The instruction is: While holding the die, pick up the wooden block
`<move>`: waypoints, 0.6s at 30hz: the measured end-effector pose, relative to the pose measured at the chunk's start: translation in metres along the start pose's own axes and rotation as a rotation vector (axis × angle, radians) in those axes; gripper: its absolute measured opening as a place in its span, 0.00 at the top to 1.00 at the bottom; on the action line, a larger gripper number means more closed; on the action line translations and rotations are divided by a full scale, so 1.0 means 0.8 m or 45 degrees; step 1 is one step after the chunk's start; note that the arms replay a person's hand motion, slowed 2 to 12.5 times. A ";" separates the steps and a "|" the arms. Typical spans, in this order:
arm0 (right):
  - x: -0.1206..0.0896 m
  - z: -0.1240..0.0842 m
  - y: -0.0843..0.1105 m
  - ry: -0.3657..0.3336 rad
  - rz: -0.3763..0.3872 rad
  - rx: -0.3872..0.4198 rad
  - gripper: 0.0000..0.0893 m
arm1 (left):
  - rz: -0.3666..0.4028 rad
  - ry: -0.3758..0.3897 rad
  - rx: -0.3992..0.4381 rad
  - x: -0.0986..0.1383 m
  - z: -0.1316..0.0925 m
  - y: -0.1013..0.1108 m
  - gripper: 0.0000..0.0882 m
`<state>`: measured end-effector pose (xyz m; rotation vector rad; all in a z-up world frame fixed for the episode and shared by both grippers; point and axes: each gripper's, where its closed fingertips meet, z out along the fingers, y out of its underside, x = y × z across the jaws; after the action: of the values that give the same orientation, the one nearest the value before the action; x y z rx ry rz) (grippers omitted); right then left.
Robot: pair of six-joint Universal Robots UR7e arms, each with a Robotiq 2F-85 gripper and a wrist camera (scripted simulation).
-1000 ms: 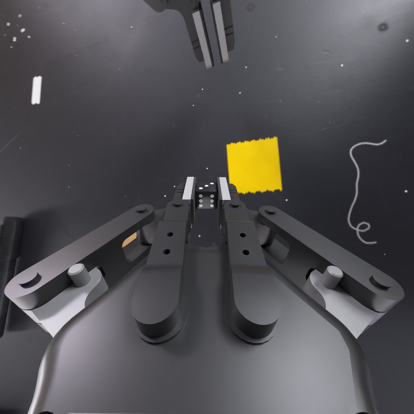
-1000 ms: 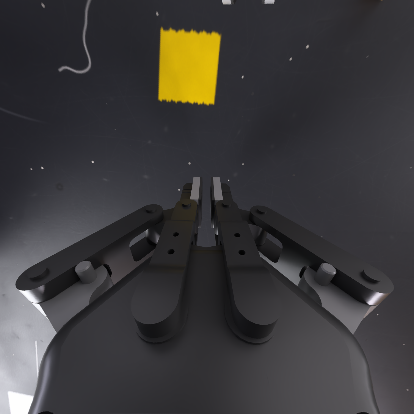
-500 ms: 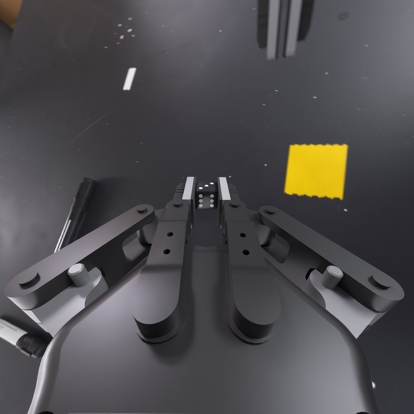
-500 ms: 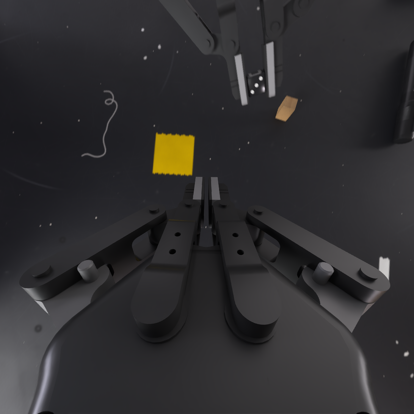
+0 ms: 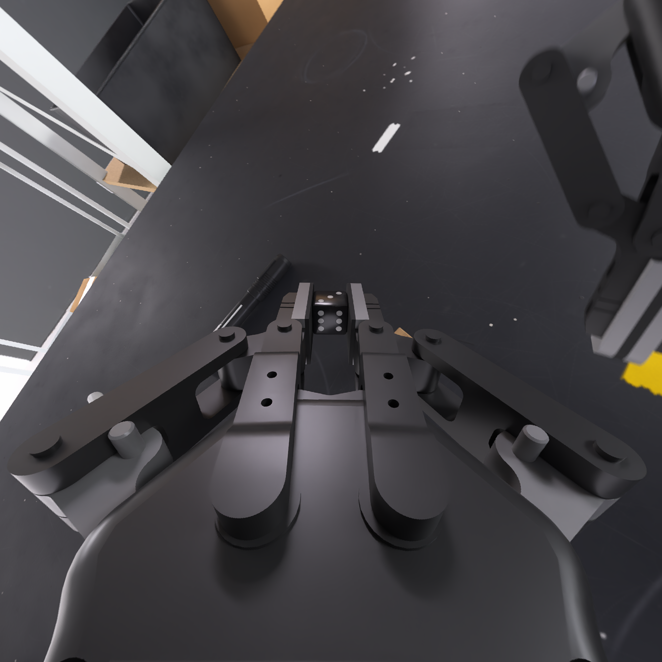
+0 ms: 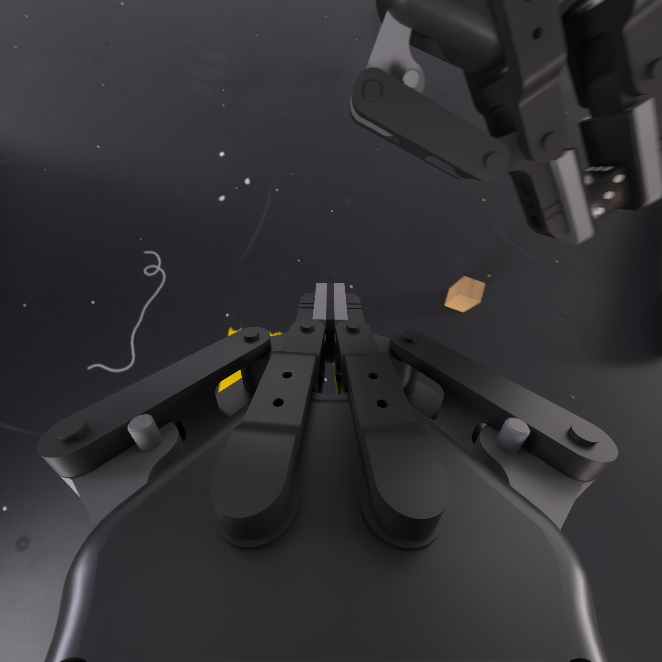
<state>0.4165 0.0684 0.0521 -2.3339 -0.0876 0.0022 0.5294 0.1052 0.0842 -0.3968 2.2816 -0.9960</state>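
Observation:
My left gripper (image 5: 330, 301) is shut on a black die with white pips (image 5: 330, 315) and holds it above the dark table. The same gripper and die (image 6: 605, 193) show at the upper right of the right wrist view. The small wooden block (image 6: 464, 293) lies on the table, to the right of my right gripper (image 6: 330, 300), which is shut and empty. In the left wrist view only a corner of the block (image 5: 403, 333) peeks out behind my right finger. The right gripper (image 5: 630, 340) hangs at that view's right edge.
A black marker (image 5: 263, 286) lies left of the held die. A yellow tape patch (image 6: 229, 381) lies under the right gripper and shows in the left wrist view (image 5: 643, 376). A white string (image 6: 143, 311) lies to the left. The table edge (image 5: 150, 200), shelving and cardboard boxes stand at the left.
Both grippers have moved closer together. The left gripper has swung left with the die, bringing the table edge into view. The right gripper has moved over the yellow patch toward the block.

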 end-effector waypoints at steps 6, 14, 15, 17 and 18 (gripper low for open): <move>-0.011 0.026 -0.002 -0.144 0.028 -0.042 1.00 | -0.032 -0.026 0.020 -0.007 0.001 -0.001 0.82; -0.013 0.047 0.010 -0.191 0.044 -0.142 1.00 | -0.016 -0.025 0.022 -0.005 0.003 -0.002 0.82; -0.014 0.048 0.012 -0.195 0.041 -0.158 1.00 | -0.013 -0.024 0.021 -0.004 0.003 -0.002 0.82; -0.014 0.049 0.015 -0.192 0.034 -0.174 1.00 | -0.009 -0.022 0.019 -0.003 0.003 -0.002 0.82; -0.014 0.049 0.015 -0.189 0.034 -0.173 1.00 | -0.009 -0.022 0.019 -0.003 0.003 -0.002 0.82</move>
<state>0.4051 0.0876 0.0158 -2.4684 -0.1344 0.1884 0.5329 0.1039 0.0854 -0.4057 2.2571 -1.0090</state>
